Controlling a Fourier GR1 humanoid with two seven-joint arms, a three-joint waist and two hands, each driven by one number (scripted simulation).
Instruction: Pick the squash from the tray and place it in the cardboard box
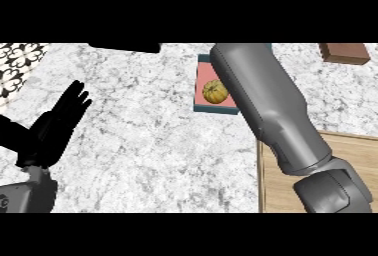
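A yellow-orange squash (214, 92) lies in a pink cardboard box with a teal rim (215, 109) at the back of the marble counter. My right forearm (273, 107) runs from the lower right up over the box's right part, just right of the squash. It leaves the view at the top, so the right hand does not show. The tan wooden tray (336, 147) lies at the lower right, partly under that forearm. My left hand (55, 125) stands open at the left, fingers straight and holding nothing, far from the box.
A small brown block (345, 53) sits at the back right corner. A flat black shape (125, 47) lies at the back edge, left of the box. A black-and-white patterned patch (18, 65) is at the far left.
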